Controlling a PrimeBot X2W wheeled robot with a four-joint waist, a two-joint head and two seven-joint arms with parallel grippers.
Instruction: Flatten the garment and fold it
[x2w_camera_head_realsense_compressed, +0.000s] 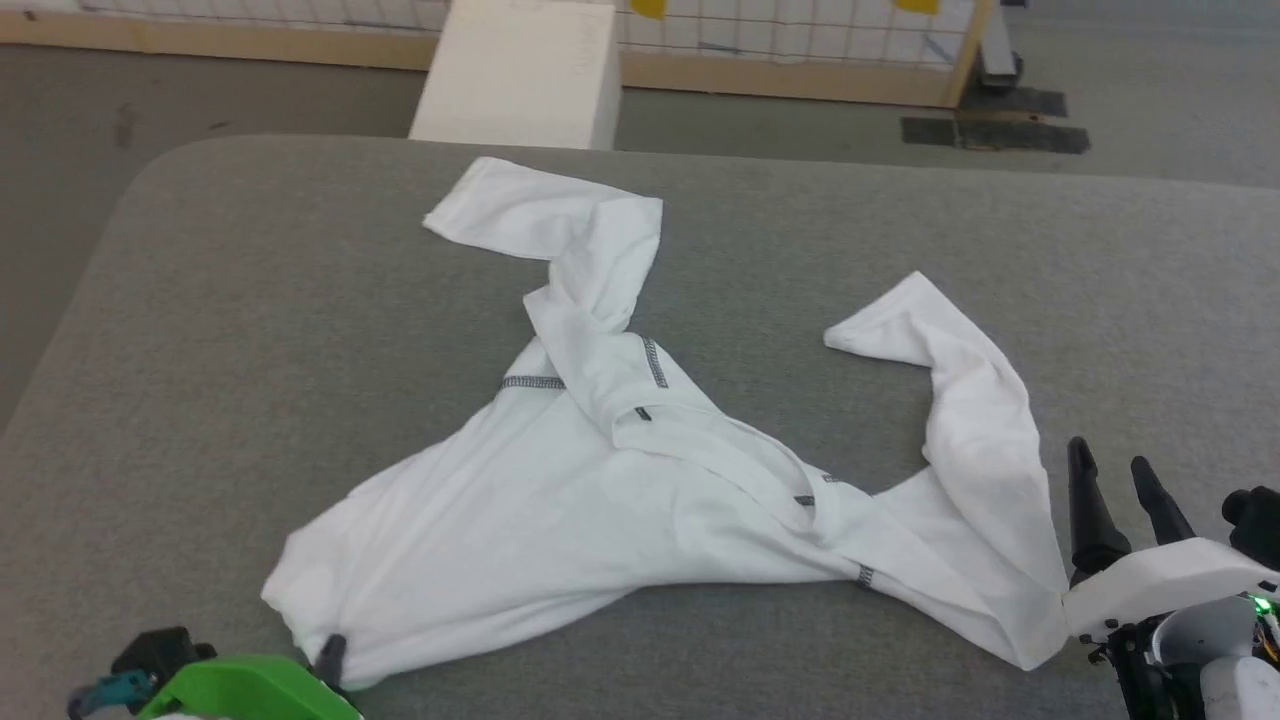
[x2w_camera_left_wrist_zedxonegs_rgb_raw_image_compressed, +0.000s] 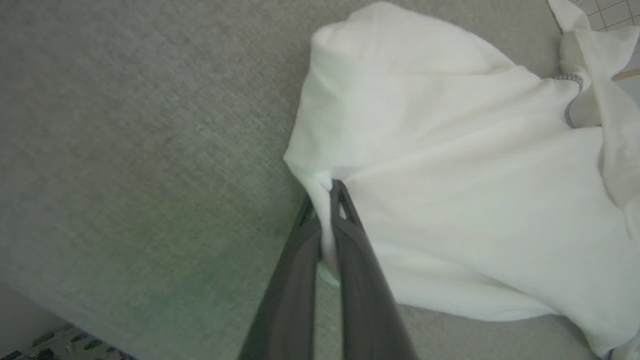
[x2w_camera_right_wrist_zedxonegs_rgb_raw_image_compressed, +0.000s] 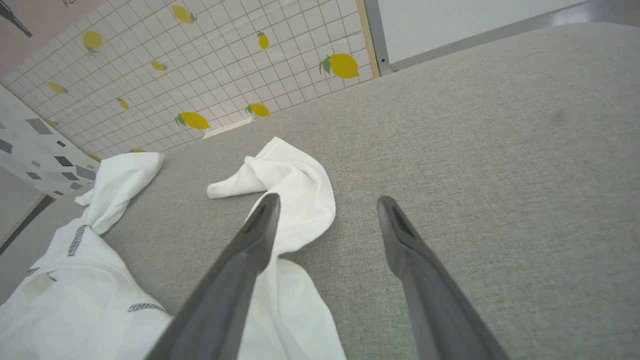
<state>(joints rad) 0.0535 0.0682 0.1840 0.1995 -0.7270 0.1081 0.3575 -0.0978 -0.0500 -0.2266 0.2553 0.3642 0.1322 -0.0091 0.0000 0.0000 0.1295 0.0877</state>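
The garment (x2w_camera_head_realsense_compressed: 560, 500), a white long-sleeved shirt with dark grey zigzag seams, lies crumpled across the grey table (x2w_camera_head_realsense_compressed: 250, 300), one sleeve reaching to the far side and the other curling at the right. My left gripper (x2w_camera_head_realsense_compressed: 330, 655) at the lower left is shut on the garment's near-left corner; in the left wrist view the gripper (x2w_camera_left_wrist_zedxonegs_rgb_raw_image_compressed: 327, 192) pinches a fold of the garment (x2w_camera_left_wrist_zedxonegs_rgb_raw_image_compressed: 450, 175). My right gripper (x2w_camera_head_realsense_compressed: 1110, 465) stands open at the lower right, just right of the right sleeve. In the right wrist view the gripper (x2w_camera_right_wrist_zedxonegs_rgb_raw_image_compressed: 327, 202) spreads above the table, the sleeve (x2w_camera_right_wrist_zedxonegs_rgb_raw_image_compressed: 295, 185) under its left finger.
A white box (x2w_camera_head_realsense_compressed: 520, 70) stands beyond the table's far edge, before a tiled wall panel with lemon prints (x2w_camera_right_wrist_zedxonegs_rgb_raw_image_compressed: 200, 65). The table's far-left corner is rounded, with the floor beyond it. Bare grey surface lies left and right of the garment.
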